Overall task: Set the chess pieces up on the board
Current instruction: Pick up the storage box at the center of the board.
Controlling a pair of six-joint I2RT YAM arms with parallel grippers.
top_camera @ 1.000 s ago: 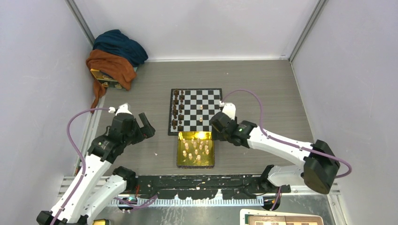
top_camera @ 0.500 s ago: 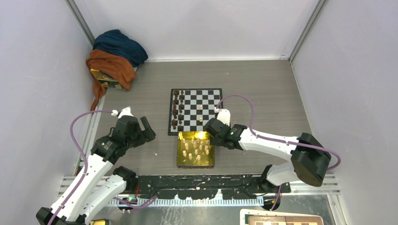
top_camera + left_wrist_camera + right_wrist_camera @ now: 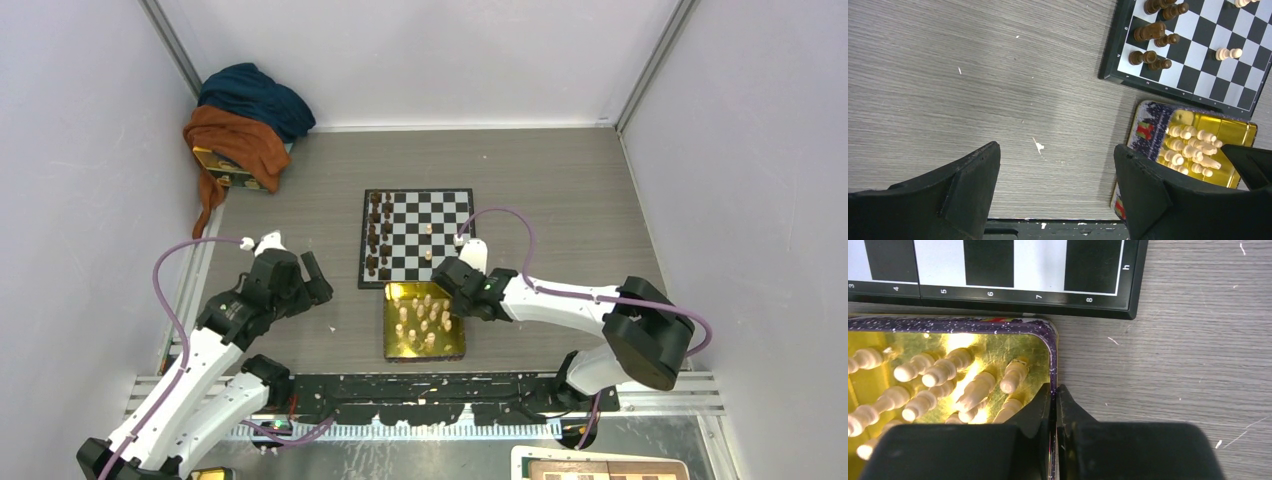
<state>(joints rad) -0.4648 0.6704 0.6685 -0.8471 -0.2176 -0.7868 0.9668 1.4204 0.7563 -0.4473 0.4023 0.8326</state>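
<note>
Holds the left end effector (image 3: 1055, 155) spread wide over the worktop (image 3: 973, 75) at lower left of the top view, gripping nothing. Shows the tray (image 3: 395, 350) at lower centre shifted slightly rightward from a moment ago, light pieces (image 3: 425, 315) still lying inside. Pinches the tray's right wall with the right end effector (image 3: 1054, 395), just clamped together. Leaves only two light pieces on the board (image 3: 450, 235) above; probably means repositioning the supply before picking.

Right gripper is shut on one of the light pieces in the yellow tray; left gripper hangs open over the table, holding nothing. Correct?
Not quite: the right gripper is shut on the side wall of the yellow tray, not on any of the light pieces, as the right wrist view shows. The left gripper does hang open over the table, holding nothing.
</note>
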